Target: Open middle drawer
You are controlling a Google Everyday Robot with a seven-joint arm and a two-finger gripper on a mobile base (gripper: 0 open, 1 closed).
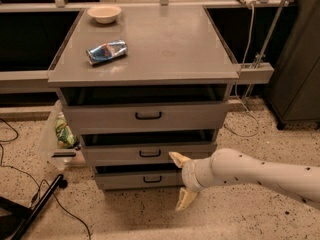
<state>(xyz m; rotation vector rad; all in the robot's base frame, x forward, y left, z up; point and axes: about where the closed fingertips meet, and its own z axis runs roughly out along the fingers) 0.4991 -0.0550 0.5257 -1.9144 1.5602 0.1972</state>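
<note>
The middle drawer (pixel 110 155) is a grey metal front with a small black pull handle (pixel 150 153) at its centre, between a taller top drawer (pixel 100 118) and a shorter bottom drawer (pixel 120 179). It stands out slightly from the cabinet, as do the other two. My gripper (pixel 182 181) is open, at the end of the white arm that comes in from the right. Its upper finger (pixel 178 158) is at the middle drawer's front, just right of the handle. Its lower finger (pixel 185 199) hangs below the bottom drawer, over the floor.
On the cabinet top (pixel 165 39) lie a crushed blue can (pixel 106 51) and a beige bowl (pixel 104 13). A clear bag of rubbish (pixel 60 134) sits left of the cabinet. Black cables and a stand leg (pixel 35 204) lie on the speckled floor at the left. A dark cabinet (pixel 300 59) stands at the right.
</note>
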